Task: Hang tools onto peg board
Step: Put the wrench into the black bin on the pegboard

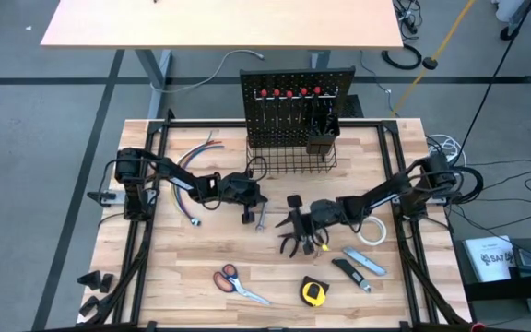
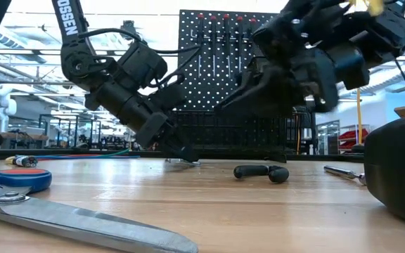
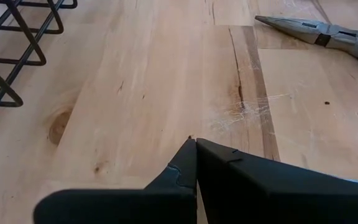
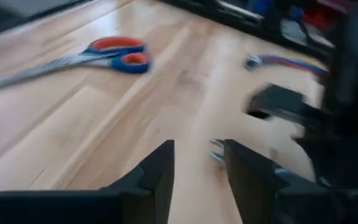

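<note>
Left claw (image 1: 247, 214) closed, empty, low over the surface (image 1: 182, 267) near a wrench (image 1: 260, 219). Right claw (image 1: 295, 242) part open, empty, raised mid-surface. Peg board (image 1: 293, 101) upright at back; scissors (image 1: 238, 284), tape measure (image 1: 313, 292) at front

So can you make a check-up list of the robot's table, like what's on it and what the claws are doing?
Surface: light wooden tabletop, scratched in places.
Job's things: peg board upright at the far edge, red-topped tools already hanging; wire basket at its base. Scissors, tape measure, utility knife, tape roll and pliers lie flat.
Clutter: bundle of coloured wires.
Grippers: left gripper shut, low over the wood near the basket; right gripper open, empty, above mid-table.
Cables: loose leads on the floor.
Surroundings: second table behind; no people seen.
</note>
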